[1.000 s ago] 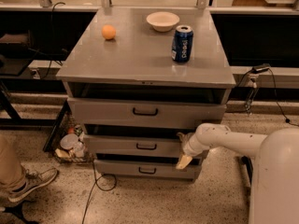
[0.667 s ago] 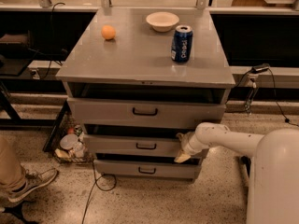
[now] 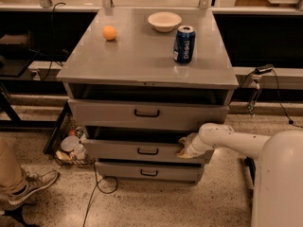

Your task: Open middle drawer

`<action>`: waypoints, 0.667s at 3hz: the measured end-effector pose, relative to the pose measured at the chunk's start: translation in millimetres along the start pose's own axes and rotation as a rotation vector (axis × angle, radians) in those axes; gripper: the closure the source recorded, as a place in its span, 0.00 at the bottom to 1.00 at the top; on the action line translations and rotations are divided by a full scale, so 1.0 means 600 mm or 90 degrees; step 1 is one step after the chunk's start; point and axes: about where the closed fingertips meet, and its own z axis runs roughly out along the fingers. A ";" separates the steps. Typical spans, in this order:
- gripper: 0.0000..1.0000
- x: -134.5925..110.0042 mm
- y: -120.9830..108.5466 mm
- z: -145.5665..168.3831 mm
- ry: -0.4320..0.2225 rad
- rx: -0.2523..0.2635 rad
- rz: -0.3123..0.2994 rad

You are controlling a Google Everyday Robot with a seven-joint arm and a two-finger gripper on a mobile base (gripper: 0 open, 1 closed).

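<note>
Though partly out, middle drawer [image 3: 147, 151] dark inside, gripper [image 3: 185, 148] at its right rim, grip unclear.

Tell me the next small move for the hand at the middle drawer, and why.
Probably pull the hand straight out, away from the cabinet. The hand sits at the right end of the middle drawer, at its upper edge, not on the black handle. The drawer looks only slightly open, with a dark gap above its front, so most of its travel seems to remain.

tool [image 3: 185, 149] at about the same height, at middle drawer [image 3: 118, 150] right end
</note>
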 end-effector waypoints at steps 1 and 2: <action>1.00 -0.002 -0.001 -0.003 0.000 0.000 0.000; 1.00 -0.003 -0.002 -0.006 0.000 0.000 0.000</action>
